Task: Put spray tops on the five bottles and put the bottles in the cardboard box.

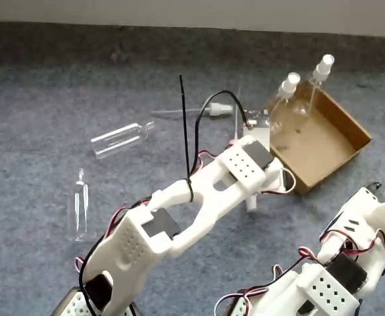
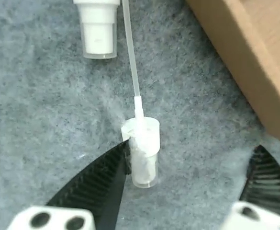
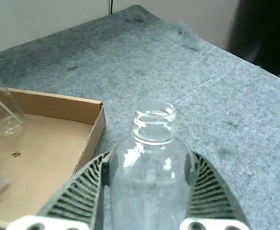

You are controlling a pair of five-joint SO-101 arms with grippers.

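Observation:
My left gripper [image 2: 192, 153] hangs open over a white spray top [image 2: 144, 153] that lies on the grey carpet, its thin tube pointing away; the cap touches one black finger [image 2: 112, 172]. A second spray top [image 2: 99, 28] lies just beyond. My right gripper [image 3: 151, 160] is shut on a clear, uncapped bottle [image 3: 151, 167], held upright beside the cardboard box [image 3: 89, 108]. In the high view the box [image 1: 330, 141] holds two upright bottles with spray tops [image 1: 287, 89] [image 1: 320, 71]. Two bare bottles [image 1: 120, 139] [image 1: 79, 209] lie on the carpet to the left.
The left arm [image 1: 199, 197] stretches across the middle of the carpet toward the box's near corner. The right arm [image 1: 350, 257] sits at the lower right. Another spray top with a long tube [image 1: 217, 108] lies behind the left arm. The carpet's far edge meets a wall.

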